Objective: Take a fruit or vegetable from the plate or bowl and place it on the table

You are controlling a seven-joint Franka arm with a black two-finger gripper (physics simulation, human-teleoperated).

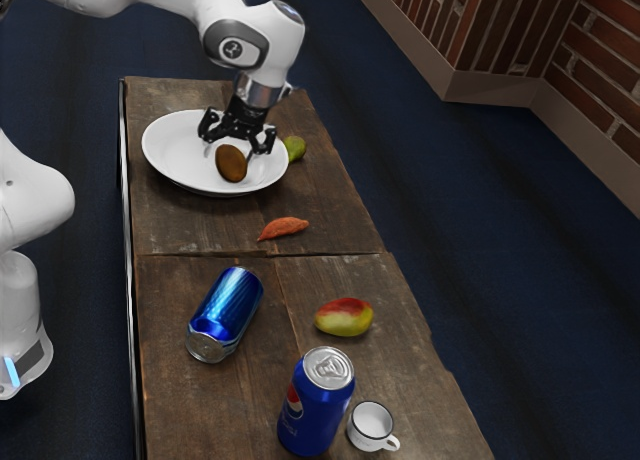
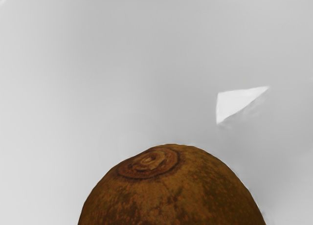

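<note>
Plate: white, on table. Blue can: lies on its side. Brown fruit: sits on the plate. Gripper: above the fruit, fingers spread open. Carrot-like vegetable; green fruit, beside the plate; Pepsi can, upright; mango; mug.

A blue Pepsi can stands upright just beside a white mug. A second blue can lies tipped on its side, near a red-and-yellow mango.
</note>
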